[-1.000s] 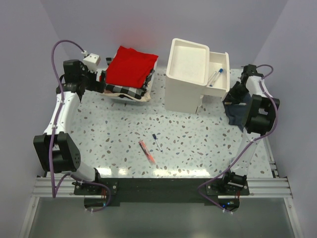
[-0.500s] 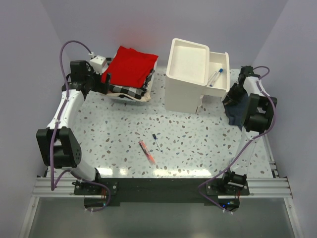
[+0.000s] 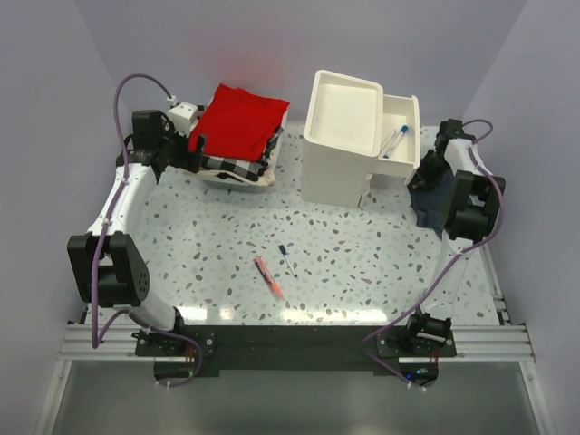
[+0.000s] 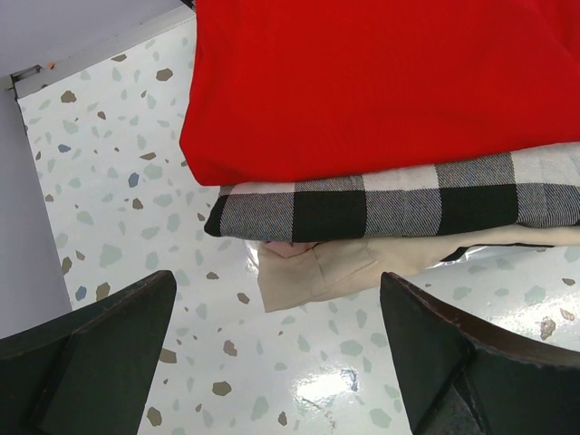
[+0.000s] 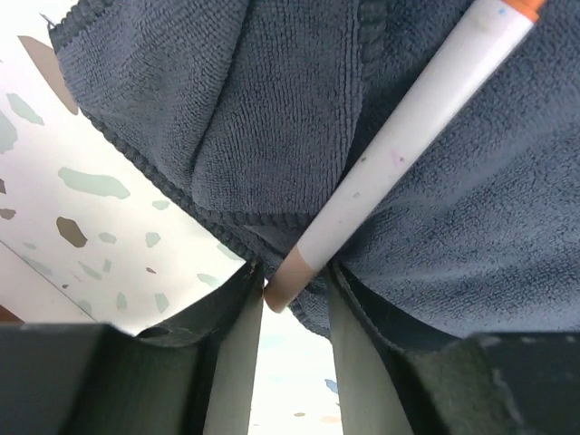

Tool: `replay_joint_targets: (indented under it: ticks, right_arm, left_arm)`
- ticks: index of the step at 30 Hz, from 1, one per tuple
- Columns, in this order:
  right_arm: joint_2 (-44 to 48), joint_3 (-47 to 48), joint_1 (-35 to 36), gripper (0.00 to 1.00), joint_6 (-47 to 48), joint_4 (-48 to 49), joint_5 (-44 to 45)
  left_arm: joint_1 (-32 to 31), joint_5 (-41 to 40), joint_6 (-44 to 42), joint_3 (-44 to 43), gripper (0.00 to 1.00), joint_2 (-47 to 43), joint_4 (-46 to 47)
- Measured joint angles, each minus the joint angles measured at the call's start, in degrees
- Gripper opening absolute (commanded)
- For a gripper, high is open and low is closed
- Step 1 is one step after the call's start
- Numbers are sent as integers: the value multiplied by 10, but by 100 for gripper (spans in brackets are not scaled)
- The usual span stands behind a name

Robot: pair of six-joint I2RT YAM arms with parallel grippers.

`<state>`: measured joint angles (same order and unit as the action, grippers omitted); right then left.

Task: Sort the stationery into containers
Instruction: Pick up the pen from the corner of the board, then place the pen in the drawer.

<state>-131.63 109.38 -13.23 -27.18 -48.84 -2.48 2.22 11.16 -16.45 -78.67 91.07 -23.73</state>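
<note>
Speckled terrazzo table [image 3: 199, 236] bearing a white drawer unit [image 3: 337, 149], taken here as the landmark. Far left of the unit, the left hand [image 4: 276, 294] hovers with its fingers spread wide and nothing between them. It faces a stack of folded cloths [image 3: 237, 127], red over black-and-white check over beige. As the cloths are no part of the sorting, this arm is judged to be parked clear of the work rather than reaching.

In front of the unit and slightly to its left, an orange-red marker [image 3: 269, 277] and a small blue-capped pen [image 3: 286, 260] lie loose on the table, apart from each other and unsorted. On the unit's right side one drawer [image 3: 400, 112] stands pulled out. A blue-tipped pen [image 3: 392, 142] lies inside it, and the drawer is presumably left open to receive the next item.

Right of the unit, just beyond that drawer, the right hand [image 5: 292, 299] is closing on the end of a white pen [image 5: 399, 154] with an orange tip. This pen lies against a dark blue-grey cloth [image 5: 272, 109]. A fold of cloth crowds the fingers, and whether it will be pinched along with the pen cannot be told from the wrist view. The closing grip suggests the pen is about to be taken off the cloth for the drawer beside it.

The surface is pale and glossy, flecked grey, green and brown, with a glare patch near the front edge. Plain lilac walls [image 3: 299, 36] enclose it on three sides.
</note>
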Motion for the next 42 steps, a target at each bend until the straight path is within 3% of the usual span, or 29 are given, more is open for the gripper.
replay_joint_targets:
  ticks: [9, 16, 34, 42]
  right_arm:
    - [0, 0, -2, 20, -3, 0, -2]
    - [20, -21, -5, 0, -3, 2, -12]
    - [235, -132, -7, 0, 22, -26, 46]
    - [311, -139, -7, 0, 40, -31, 45]
  left_arm:
    - [-5, -1, -2, 0, 100, 1, 0]
    - [-9, -1, -2, 0, 100, 3, 1]
    - [-12, 22, 22, -9, 100, -6, 5]
    - [-12, 52, 42, -9, 100, -43, 19]
